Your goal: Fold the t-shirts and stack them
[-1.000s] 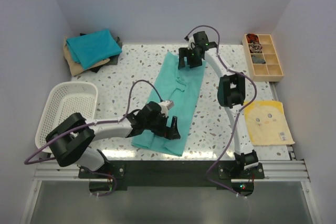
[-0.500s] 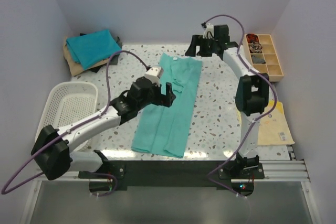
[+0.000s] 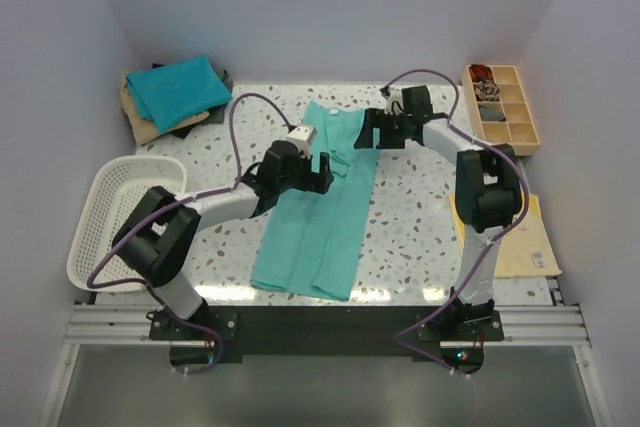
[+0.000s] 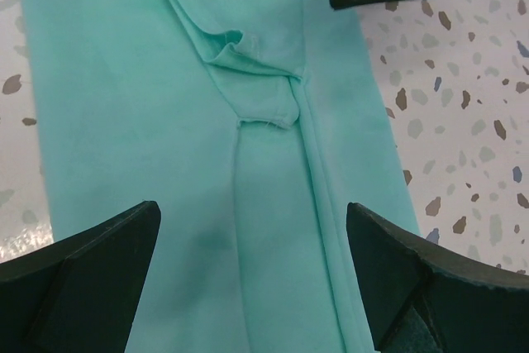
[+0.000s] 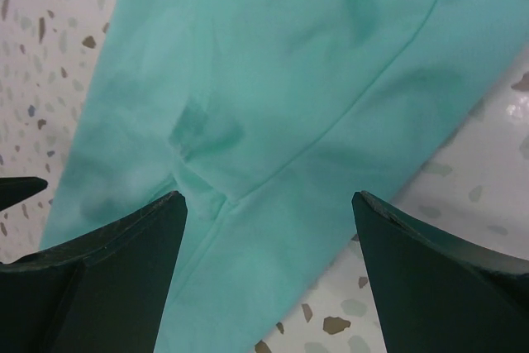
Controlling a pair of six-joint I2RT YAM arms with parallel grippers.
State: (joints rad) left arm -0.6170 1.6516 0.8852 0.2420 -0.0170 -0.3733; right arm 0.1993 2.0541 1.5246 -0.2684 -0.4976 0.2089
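Observation:
A light sea-green t-shirt point(image 3: 318, 232) lies folded lengthwise into a long strip down the middle of the speckled table. My left gripper point(image 3: 322, 171) hovers open over the strip's upper middle. In the left wrist view the shirt point(image 4: 165, 80) fills the gap between the wide jaws of the left gripper point(image 4: 254, 287), and a tucked sleeve bunches ahead. My right gripper point(image 3: 368, 131) stands open over the strip's far right edge. In its wrist view the right gripper point(image 5: 269, 274) has its jaws either side of the shirt's point(image 5: 289, 64) edge. A folded teal-blue t-shirt point(image 3: 178, 87) tops a stack at the back left.
Tan point(image 3: 140, 125) and dark point(image 3: 196, 121) cloth show under the teal-blue one. A white mesh basket point(image 3: 125, 209) stands at the left edge. A wooden compartment tray point(image 3: 502, 109) sits at the back right. A yellow sheet point(image 3: 522, 237) lies at the right.
The left gripper went from the shirt's near end up to its upper middle. The right gripper swung past the far edge, then came back onto the shirt's far right part.

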